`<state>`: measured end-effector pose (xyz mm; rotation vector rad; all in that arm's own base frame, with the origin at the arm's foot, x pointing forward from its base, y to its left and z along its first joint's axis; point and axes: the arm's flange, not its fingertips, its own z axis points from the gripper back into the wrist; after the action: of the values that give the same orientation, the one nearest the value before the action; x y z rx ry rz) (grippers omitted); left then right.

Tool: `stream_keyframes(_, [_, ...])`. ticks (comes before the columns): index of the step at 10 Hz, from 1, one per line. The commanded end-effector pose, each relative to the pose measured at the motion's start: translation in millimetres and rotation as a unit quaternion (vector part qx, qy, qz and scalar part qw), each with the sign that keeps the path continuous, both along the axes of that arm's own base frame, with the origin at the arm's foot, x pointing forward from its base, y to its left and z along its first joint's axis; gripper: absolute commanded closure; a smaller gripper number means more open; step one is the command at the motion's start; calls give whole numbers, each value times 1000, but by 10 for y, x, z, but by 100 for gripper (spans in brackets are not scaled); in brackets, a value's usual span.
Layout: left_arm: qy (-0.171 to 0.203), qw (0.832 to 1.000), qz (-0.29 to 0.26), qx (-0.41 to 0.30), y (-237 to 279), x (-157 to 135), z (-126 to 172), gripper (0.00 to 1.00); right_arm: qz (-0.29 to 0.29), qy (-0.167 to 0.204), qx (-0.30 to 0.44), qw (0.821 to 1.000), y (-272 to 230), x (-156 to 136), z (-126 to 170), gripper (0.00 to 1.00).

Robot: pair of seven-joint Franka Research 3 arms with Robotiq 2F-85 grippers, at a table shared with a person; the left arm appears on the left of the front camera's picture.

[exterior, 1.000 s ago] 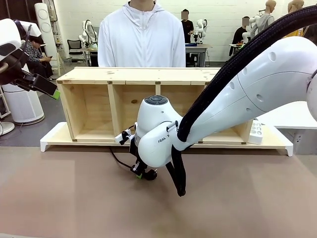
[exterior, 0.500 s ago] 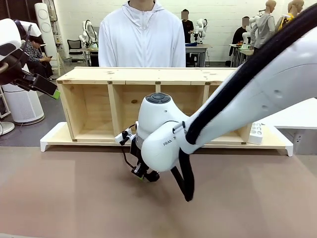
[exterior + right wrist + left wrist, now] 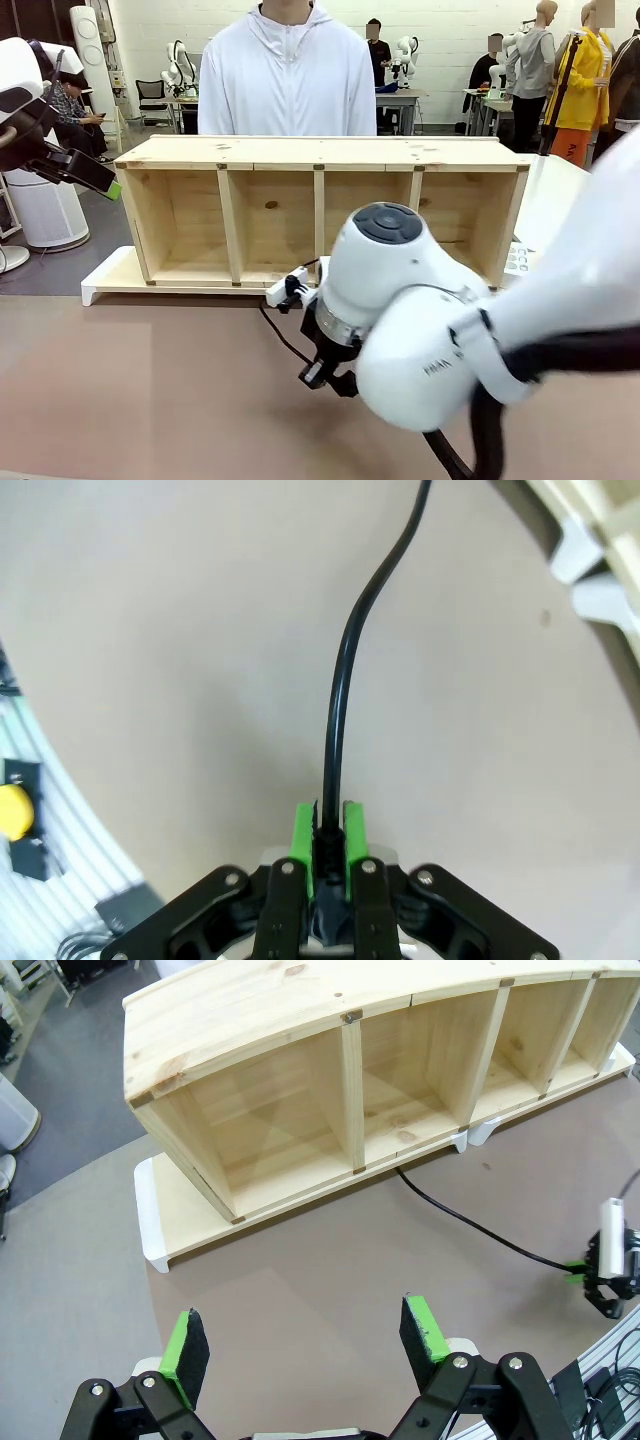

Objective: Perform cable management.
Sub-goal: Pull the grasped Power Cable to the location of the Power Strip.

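The cable (image 3: 283,338) is a thin black cord that runs from the foot of the wooden shelf (image 3: 320,200) across the brown table. Its end sits in my right gripper (image 3: 322,376), low over the table in front of the shelf's middle. In the right wrist view the green pads (image 3: 302,842) are shut on the cable's end (image 3: 326,845), and the cord (image 3: 345,680) leads straight away from them. My left gripper (image 3: 305,1338) hangs open and empty, high at the table's left (image 3: 95,175). From there the cable (image 3: 470,1228) and the right gripper (image 3: 606,1285) show.
The shelf stands on a white board (image 3: 105,280) at the table's far side, with a person in a white hoodie (image 3: 287,75) behind it. A white power strip (image 3: 516,258) lies by the shelf's right end. Brown tabletop (image 3: 130,390) lies bare in front.
My right arm has swung to the right and toward the camera, carrying the cable's end a little right and nearer along the table. The left arm has not moved.
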<state>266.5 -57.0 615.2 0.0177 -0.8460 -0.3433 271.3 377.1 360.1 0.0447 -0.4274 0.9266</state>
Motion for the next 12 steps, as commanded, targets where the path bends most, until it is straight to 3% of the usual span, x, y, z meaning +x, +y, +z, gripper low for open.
stream_keyframes(1, [0,1000,1,-1,4,6,0,0,-48,-31,24,998,-273,-267,71,85])
stream_keyframes(3, [0,1000,1,-1,4,6,0,0,-62,-52,28,996,-388,-334,105,85])
stream_keyframes(4, [0,1000,1,-1,4,6,0,0,-37,-25,19,999,-197,-159,155,85])
stream_keyframes(10, [0,1000,1,-1,4,6,0,0,-42,-28,19,999,-184,-153,167,85])
stream_keyframes(12, [0,1000,1,-1,4,6,0,0,-124,-41,78,988,-959,-200,495,85])
